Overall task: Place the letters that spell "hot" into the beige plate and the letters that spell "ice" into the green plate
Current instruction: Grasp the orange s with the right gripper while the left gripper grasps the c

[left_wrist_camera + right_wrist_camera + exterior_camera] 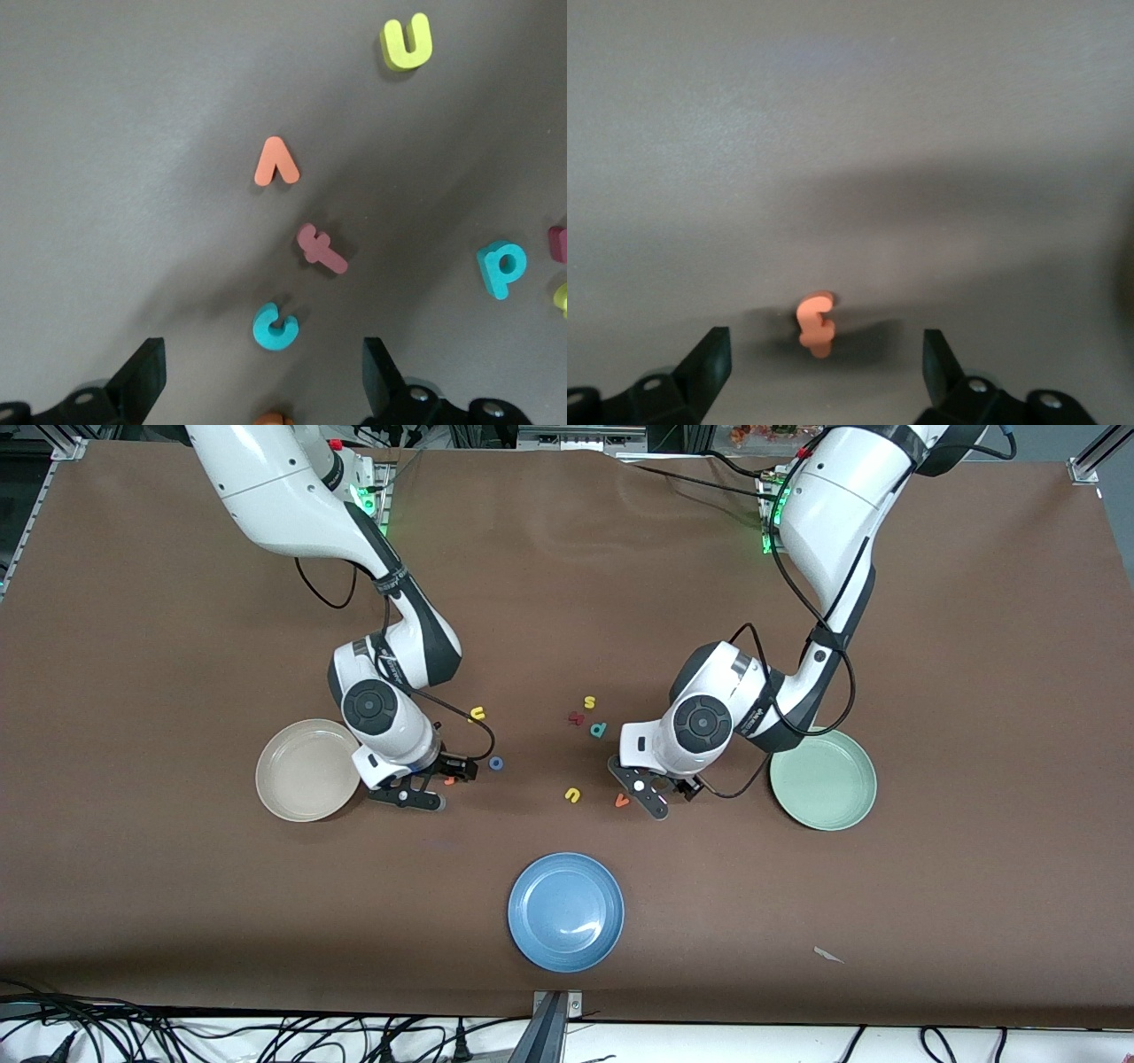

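left gripper (261,376) – jaws wide open, teal c (275,326) on the table right between them | right gripper (824,359) – also spread open, orange letter (816,325) sitting between its jaws

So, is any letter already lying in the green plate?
No, the green plate at the left arm's end of the table holds nothing in the front view; the letters still lie on the brown table.

Around the blue plate (565,911), open table is lying on every side. Farther from the front camera than the blue plate, scattered letters are crowding the mid-table. The teal c (275,326) is sitting between the left gripper's (263,376) spread fingers.
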`<state>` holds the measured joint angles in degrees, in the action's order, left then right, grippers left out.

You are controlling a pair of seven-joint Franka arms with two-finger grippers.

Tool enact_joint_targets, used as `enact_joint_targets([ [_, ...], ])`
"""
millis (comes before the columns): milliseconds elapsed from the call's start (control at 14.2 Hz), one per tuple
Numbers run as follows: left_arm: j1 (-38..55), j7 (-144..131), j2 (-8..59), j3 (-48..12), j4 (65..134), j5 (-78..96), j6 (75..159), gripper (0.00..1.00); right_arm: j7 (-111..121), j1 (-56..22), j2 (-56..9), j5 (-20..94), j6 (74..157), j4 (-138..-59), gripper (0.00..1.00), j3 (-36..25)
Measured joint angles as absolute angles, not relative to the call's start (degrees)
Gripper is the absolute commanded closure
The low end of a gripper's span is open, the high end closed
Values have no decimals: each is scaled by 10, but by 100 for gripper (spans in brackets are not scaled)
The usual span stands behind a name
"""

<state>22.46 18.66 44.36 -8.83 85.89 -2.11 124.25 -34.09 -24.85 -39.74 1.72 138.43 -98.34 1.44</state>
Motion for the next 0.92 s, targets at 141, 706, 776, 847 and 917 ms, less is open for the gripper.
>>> enact_joint_targets([
  [141,226,210,455,-88,860,-21,1248,21,-341,-249,-404,17,1385,-981,21,16],
  [706,227,235,467,-86,860,-22,1251,41,-341,-248,-414,17,1386,-969,60,16],
  [776,228,235,468,-86,862,-22,1251,45,-341,-248,-414,17,1386,-967,65,16],
  [847,229,237,469,-86,863,-22,1251,47,-341,-247,-415,17,1386,-966,70,16],
  [917,229,238,469,-86,863,-27,1252,53,-341,-247,-415,17,1385,-966,76,16],
])
